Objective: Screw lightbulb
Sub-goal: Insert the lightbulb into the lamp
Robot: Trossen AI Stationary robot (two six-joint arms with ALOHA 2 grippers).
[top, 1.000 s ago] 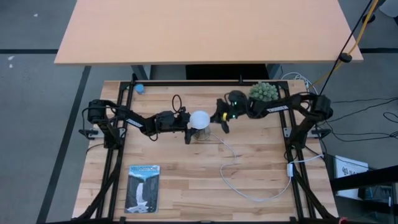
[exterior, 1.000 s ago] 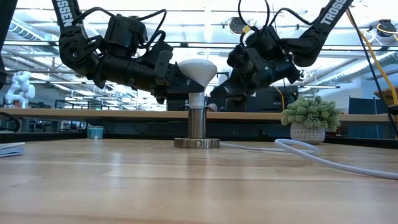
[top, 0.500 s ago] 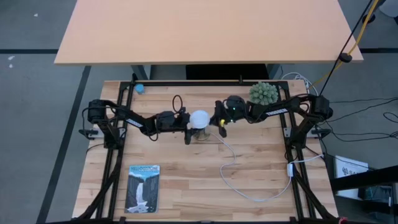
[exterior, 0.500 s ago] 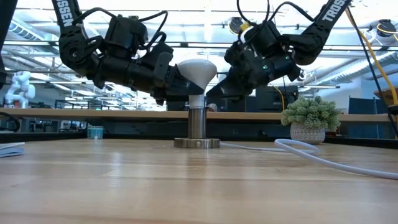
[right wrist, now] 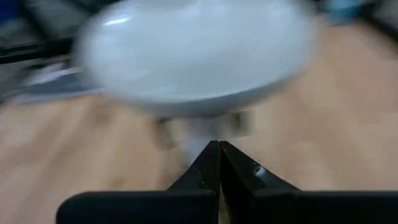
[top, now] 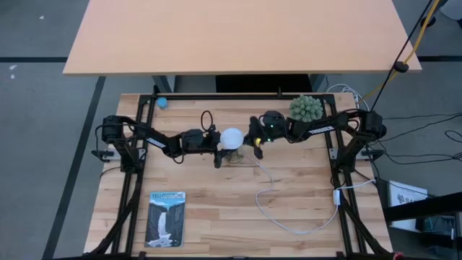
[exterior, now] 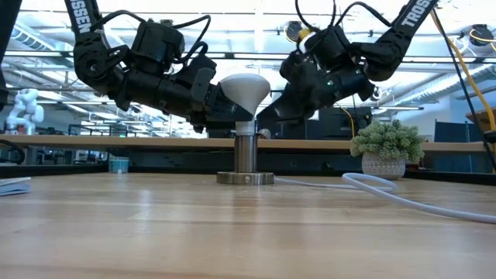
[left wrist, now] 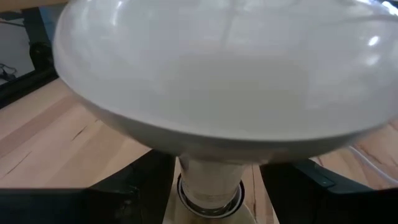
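Note:
The white lightbulb stands upright with its screw base in the grey metal socket, whose round disc rests on the table's middle. My left gripper comes from the table's left and is part open around the bulb below its globe. My right gripper is shut and hovers just right of the bulb, its tips pointing at the neck under the globe. Whether it touches the bulb I cannot tell. My left gripper has one finger on each side of the bulb's tapered cone, just above the socket. It comes about level from the table's left, under the globe. The bulb stays upright in the socket.
A small potted plant stands at the far right. The socket's white cord loops toward the near right. A flat blue card lies near left, and a small blue object sits at the far left.
My right gripper has moved toward the table's left and closer to the bulb, turning a little, and now stands just beside it. The bulb and my left gripper have stayed in place.

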